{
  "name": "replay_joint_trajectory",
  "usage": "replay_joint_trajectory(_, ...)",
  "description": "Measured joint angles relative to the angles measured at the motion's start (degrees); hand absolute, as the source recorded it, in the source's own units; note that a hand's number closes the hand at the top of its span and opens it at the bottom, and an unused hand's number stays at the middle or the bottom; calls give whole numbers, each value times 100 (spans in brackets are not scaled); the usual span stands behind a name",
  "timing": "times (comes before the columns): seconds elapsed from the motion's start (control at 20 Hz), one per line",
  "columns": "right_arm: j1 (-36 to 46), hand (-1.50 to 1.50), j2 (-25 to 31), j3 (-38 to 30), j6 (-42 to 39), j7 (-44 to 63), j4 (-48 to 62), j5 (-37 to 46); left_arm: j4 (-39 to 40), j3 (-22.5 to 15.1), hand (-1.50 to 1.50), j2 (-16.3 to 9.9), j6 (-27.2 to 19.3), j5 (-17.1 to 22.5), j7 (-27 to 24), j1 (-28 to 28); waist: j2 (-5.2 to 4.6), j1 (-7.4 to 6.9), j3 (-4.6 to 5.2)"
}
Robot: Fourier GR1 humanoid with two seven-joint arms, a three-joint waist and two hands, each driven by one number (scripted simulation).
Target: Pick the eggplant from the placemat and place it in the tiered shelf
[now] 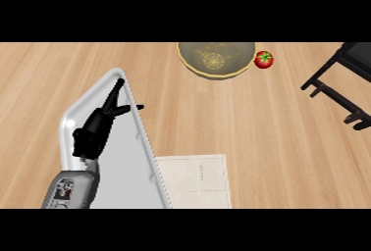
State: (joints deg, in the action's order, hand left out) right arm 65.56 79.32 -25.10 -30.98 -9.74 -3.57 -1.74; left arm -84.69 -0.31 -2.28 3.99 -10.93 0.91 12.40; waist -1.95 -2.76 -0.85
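Wood table point(239, 127) carries a tray point(138, 181), mat point(196, 181), bowl point(216, 59), tomato point(264, 59) and shelf point(340, 83); left hand point(98, 127), fingers straight and empty, over the tray.

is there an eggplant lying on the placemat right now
No, the placemat lies bare, and the only produce in view is a tomato beside the bowl.

Light wooden desk point(239, 127), grain running front to back. At the far edge, a round olive-tan bowl point(216, 59), cut off by the top of the view, with a pale web-like pattern at its centre. Just beside the bowl's right rim, a small red tomato point(264, 59) with a green stem. At the left, a pale grey tray point(138, 186) with a raised white rim, lying at a slant and running off the lower edge.
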Motion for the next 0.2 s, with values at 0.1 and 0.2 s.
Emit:
replay_joint_trajectory(0.1,-183,-150,89,41,-176,-131,-9,46,0,6,0,2,-20,-14,-19,-24,-10,28,-13)
replay_joint_trajectory(0.2,-316,-150,172,46,-364,-204,10,55,-5,11,0,3,-19,-11,-34,-41,-11,39,-21)
